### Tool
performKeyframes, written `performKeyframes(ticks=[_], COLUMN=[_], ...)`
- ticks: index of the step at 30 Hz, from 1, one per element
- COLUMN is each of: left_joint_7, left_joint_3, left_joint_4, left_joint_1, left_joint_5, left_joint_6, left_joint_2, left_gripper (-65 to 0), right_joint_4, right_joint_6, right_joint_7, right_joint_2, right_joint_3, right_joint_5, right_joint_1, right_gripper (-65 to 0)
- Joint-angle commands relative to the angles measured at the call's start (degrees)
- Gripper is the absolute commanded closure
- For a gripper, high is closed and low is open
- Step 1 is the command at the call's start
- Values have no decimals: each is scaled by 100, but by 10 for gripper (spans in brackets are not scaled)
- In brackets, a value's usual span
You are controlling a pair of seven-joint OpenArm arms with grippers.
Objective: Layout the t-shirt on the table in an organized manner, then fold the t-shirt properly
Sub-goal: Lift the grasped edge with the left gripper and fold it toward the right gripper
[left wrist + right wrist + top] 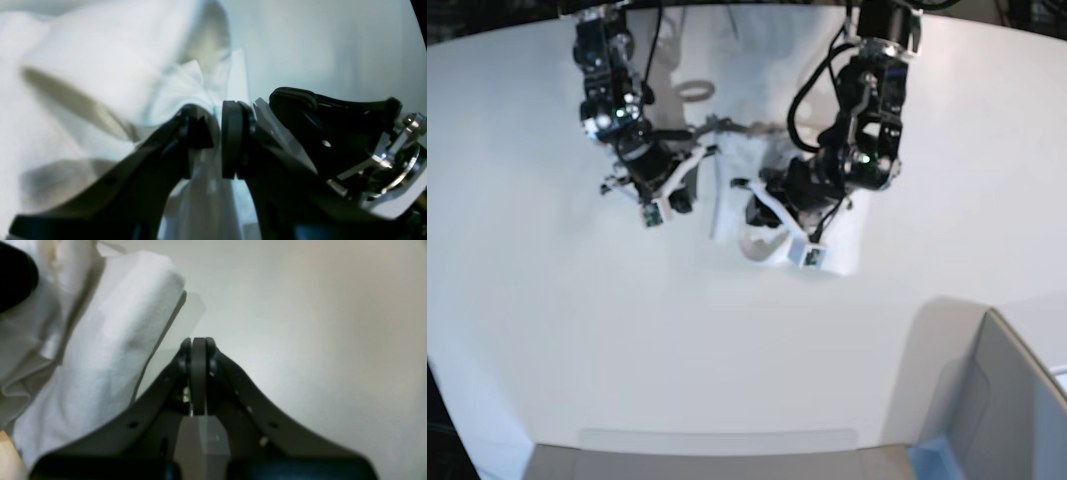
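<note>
The shirt (727, 175) is sitting bunched mid-table (547, 330), looking light and floppy. Left gripper (218, 140) is showing a slight gap around fabric; right gripper (199, 350) is pressed together, empty. Probably best pinching hem corners.

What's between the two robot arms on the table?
In the base view, the white t-shirt lies bunched between the left gripper and right gripper.
</note>
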Motion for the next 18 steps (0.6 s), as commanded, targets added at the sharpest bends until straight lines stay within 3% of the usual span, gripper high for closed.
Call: performKeyframes(ticks=[1, 9, 15, 18], left_joint_7=[-117, -153, -170, -100], left_joint_3=[106, 484, -219, -509], left_joint_4=[238, 1064, 1381, 1214], left_joint_1=[-108, -56, 243, 252], left_joint_5=[-90, -63, -54, -54], left_joint_6=[-40, -40, -49, -49], left_joint_2=[32, 112, 112, -152], left_gripper=[-139, -121, 0, 0], right_joint_4=[114, 123, 123, 123], right_joint_6=[23, 23, 23, 23], right_joint_7=[136, 136, 144, 144], right_joint_2=[-4, -4, 5, 5], right_joint_3=[1, 238, 950, 1108], right_joint_5=[19, 19, 19, 19], right_joint_1=[71, 80, 115, 124], right_gripper=[0, 0, 0, 0])
